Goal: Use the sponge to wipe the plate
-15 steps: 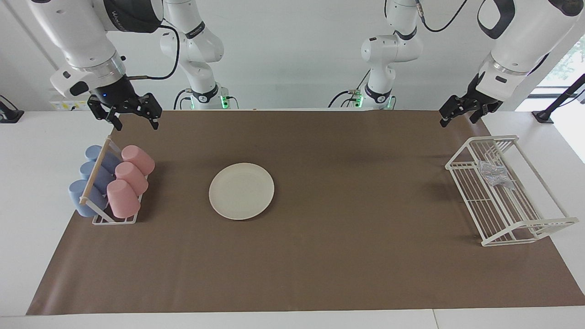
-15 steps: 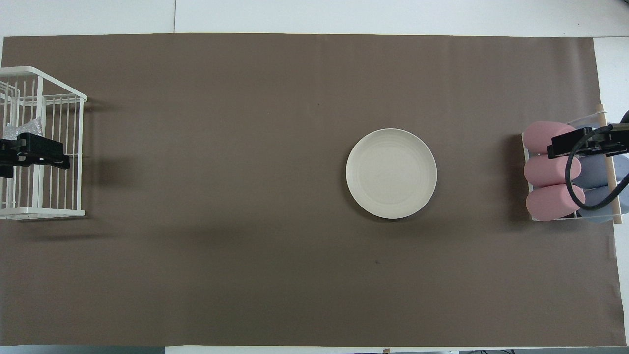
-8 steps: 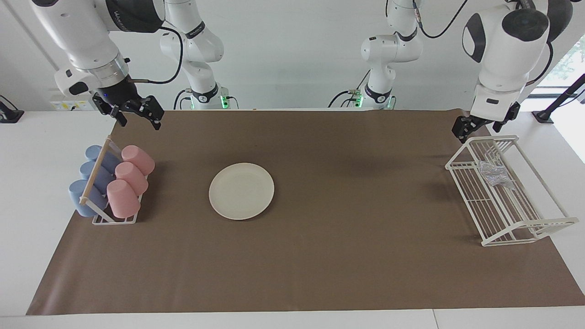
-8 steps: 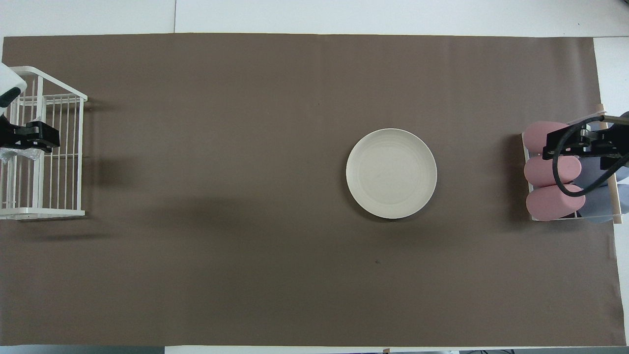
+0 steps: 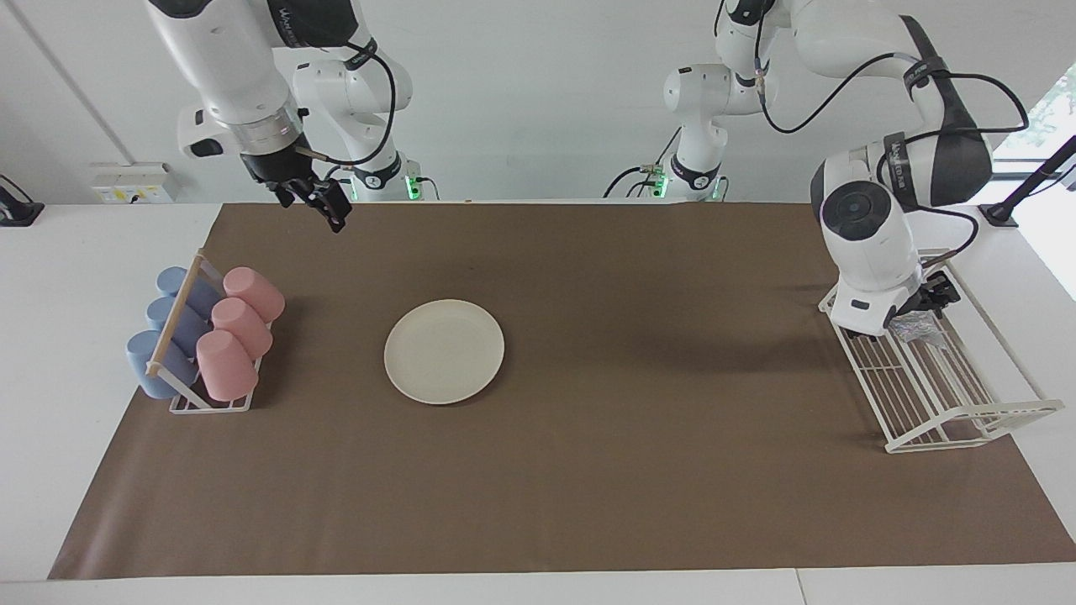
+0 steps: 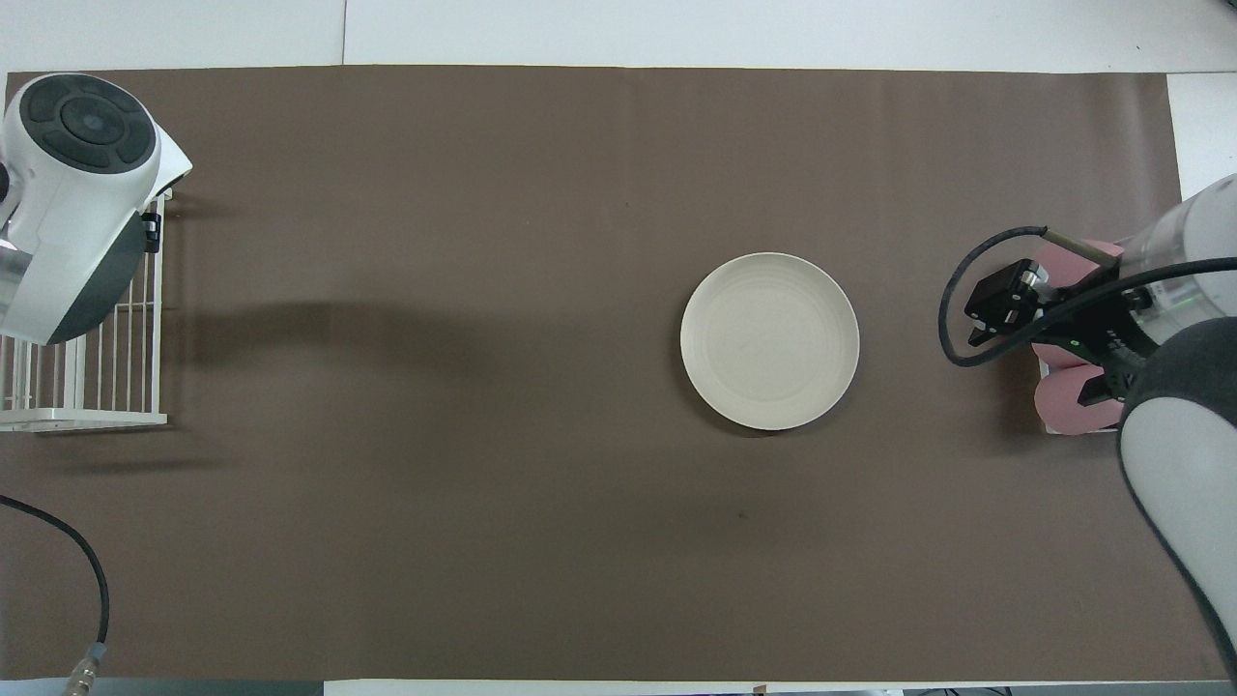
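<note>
Silvery wire mesh, crumpled into a small wad, is what the sponge (image 5: 912,328) looks like, and it lies inside the white wire rack (image 5: 941,395) at the left arm's end of the table, in the part of the rack nearer the robots. I judge it light, springy and easy to squash, with a rough surface that will not slip; a pinch across its middle from above should hold, provided the fingers go down between the rack's wires and do not snag them.

The left gripper (image 5: 929,298) is down in the rack just over the sponge, largely hidden by the arm's own wrist (the overhead view shows only the wrist housing there). Its jaws appear to stand wide apart, with nothing in them that I can see.

Well away from the rack, toward the right arm's end, the cream-white plate (image 5: 444,351) lies flat on the brown mat (image 5: 588,487); it is stiff, probably smooth, and may slide under wiping.

The right gripper (image 5: 324,202) hangs spread and empty over the mat, above and to one side of the pink cups (image 5: 239,332) and blue cups (image 5: 164,336) in their holder.
</note>
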